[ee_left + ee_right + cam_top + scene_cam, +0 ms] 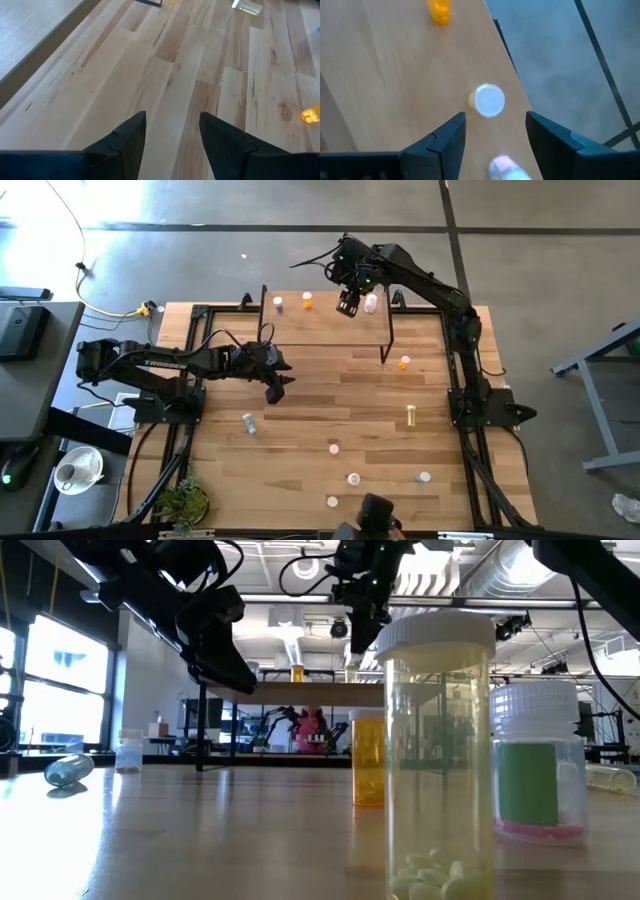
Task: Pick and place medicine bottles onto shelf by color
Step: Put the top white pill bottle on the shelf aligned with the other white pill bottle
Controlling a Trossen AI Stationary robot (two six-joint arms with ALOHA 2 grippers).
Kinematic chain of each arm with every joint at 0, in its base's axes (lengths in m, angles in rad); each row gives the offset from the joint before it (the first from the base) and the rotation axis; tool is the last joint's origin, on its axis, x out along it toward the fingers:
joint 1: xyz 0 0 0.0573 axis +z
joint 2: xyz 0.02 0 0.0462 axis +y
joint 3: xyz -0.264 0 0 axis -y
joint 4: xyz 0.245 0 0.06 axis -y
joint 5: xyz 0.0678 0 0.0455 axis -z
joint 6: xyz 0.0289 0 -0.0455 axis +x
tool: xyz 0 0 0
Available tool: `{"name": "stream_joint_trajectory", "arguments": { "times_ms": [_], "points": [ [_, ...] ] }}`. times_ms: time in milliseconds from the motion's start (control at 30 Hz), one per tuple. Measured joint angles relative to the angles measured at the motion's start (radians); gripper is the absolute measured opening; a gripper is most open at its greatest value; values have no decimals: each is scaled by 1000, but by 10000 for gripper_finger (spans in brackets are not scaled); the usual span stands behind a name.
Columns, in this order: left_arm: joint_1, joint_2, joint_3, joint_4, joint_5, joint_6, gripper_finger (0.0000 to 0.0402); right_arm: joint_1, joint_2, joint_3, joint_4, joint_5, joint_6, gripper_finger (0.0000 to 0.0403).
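The shelf (pixel 330 330) stands at the table's far middle on thin black legs. On its top stand a pale bottle (pixel 278 303), an orange bottle (pixel 307 300) and a pinkish-white bottle (pixel 371 302). My right gripper (pixel 348 302) hangs open above the shelf's far edge. In its wrist view a white-capped bottle (pixel 489 100) stands ahead of the open fingers (pixel 495 117) and another pale bottle (pixel 505 167) shows low between them, untouched. My left gripper (pixel 277 388) is open over bare table (pixel 172 117), left of centre. Several more bottles rest on the table.
Loose on the table are an orange bottle (pixel 404 362), a yellow one (pixel 410 415), a pale blue one lying on its side (pixel 248 422), and several near the front edge (pixel 353 478). A plant (pixel 185 502) stands at the front left corner.
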Motion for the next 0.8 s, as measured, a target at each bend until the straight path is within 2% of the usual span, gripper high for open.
{"name": "stream_joint_trajectory", "arguments": {
  "times_ms": [267,533,700,800],
  "points": [
    [-4,-33,0,-73,0,-59,175,47,-31,0,-116,-27,38,197],
    [-62,-76,0,-182,-8,-139,175,122,-31,0,-253,-50,38,197],
    [-126,-98,0,-258,-57,-194,175,155,-31,0,-252,-184,9,197],
    [-165,-104,0,-306,-96,-225,175,174,-31,0,-252,-212,7,197]
  ]
}}
